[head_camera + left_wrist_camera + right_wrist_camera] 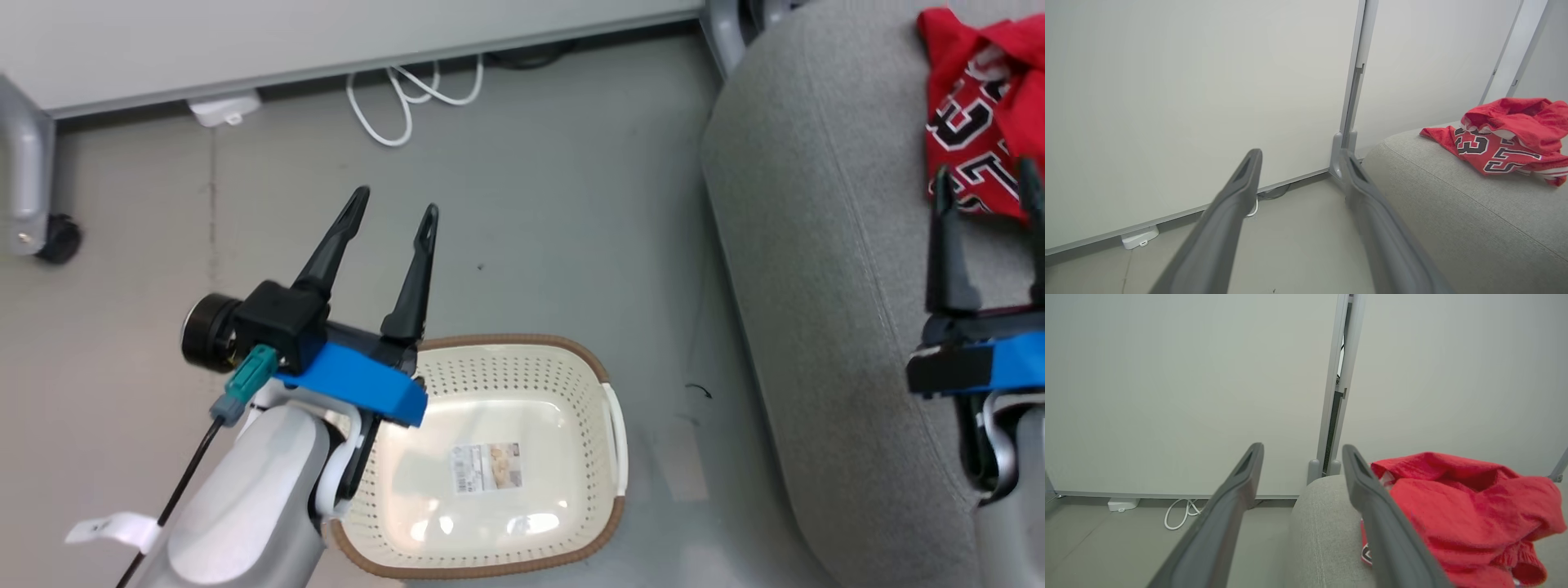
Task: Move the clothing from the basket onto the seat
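Note:
The red clothing [984,106] lies bunched on the grey seat [824,245] at the far right; its black lettering shows. The left wrist view shows the clothing [1506,139] on the seat [1453,212], with a plain red piece heaped over the lettered jersey. From the right wrist, the clothing [1466,514] sits just right of the fingers. The cream basket [506,465] stands on the floor with just a paper label inside. My left gripper [393,208] hangs open above the basket's far left corner. My right gripper [986,175] is open over the seat, just short of the clothing.
A pale panel wall [326,41] runs along the far side, with a white cable [408,102] and a white adapter [222,110] at its foot. A grey leg on a black caster [57,238] stands at the far left. Grey floor [571,229] separates basket and seat.

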Tool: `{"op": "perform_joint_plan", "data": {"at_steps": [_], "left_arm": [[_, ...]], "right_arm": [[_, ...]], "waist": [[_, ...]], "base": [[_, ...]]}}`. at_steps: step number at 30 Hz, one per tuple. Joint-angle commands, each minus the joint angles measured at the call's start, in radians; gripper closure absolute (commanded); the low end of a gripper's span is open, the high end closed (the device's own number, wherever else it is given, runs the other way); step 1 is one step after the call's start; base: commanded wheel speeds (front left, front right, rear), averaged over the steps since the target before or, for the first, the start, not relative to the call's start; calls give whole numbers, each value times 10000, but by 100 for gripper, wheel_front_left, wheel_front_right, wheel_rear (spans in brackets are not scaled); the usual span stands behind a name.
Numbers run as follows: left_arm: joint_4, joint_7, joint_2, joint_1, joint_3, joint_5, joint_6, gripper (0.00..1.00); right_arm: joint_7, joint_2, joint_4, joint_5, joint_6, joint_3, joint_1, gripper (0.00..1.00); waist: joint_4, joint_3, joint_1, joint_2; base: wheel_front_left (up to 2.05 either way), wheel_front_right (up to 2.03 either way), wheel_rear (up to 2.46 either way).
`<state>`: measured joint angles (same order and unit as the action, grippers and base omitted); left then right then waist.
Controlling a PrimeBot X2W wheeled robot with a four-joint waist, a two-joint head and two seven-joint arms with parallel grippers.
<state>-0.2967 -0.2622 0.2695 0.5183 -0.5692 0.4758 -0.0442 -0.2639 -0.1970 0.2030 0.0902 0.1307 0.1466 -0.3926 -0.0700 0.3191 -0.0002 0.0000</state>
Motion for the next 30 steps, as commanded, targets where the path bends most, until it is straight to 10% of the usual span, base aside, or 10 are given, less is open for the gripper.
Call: {"op": "perform_joint_plan", "data": {"at_steps": [1, 30], "left_arm": [[25, -35, -43, -279, 243, -149, 50, 0], [391, -34, -1575, -3587, 4252, -2346, 1118, 0]], "right_arm": [[-5, 80, -74, 24, 2, -99, 288, 0], [-5, 1145, -451, 252, 3, -722, 2544, 0]], "waist": [[414, -422, 2, 0], [1450, -2214, 2, 0]], "base": [[0, 0, 0], [0, 0, 0]]}}
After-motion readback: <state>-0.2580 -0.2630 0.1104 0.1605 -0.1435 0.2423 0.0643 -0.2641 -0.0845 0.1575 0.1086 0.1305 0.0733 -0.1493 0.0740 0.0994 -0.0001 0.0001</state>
